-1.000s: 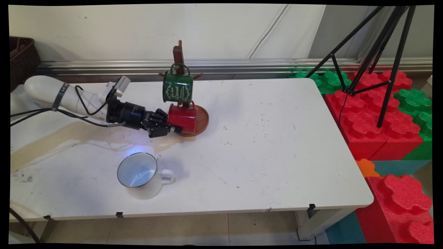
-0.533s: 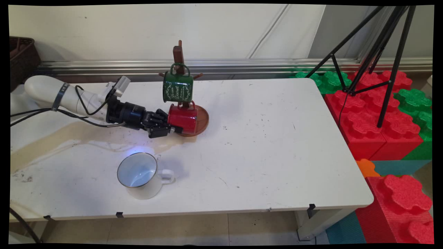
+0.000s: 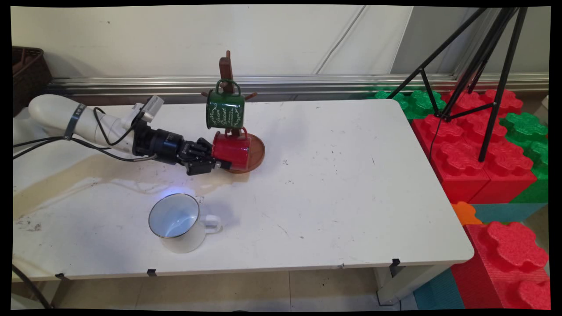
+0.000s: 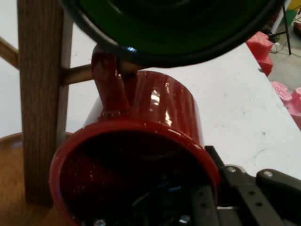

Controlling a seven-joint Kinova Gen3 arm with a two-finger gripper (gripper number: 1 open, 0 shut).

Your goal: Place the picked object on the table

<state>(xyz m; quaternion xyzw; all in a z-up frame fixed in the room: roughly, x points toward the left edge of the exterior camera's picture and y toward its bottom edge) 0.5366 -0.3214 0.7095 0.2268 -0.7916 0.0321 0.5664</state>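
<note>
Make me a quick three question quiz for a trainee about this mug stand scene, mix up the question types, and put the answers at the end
1. True or false: the green mug hangs on the wooden mug stand above the red mug.
2. Which mug does the gripper grasp by the rim? A) green mug B) red mug C) white mug
3. Fill in: the white mug stands on the table with its opening facing ____.

Key: 1 true; 2 B, one finger is inside the red mug and one outside; 3 up.
</note>
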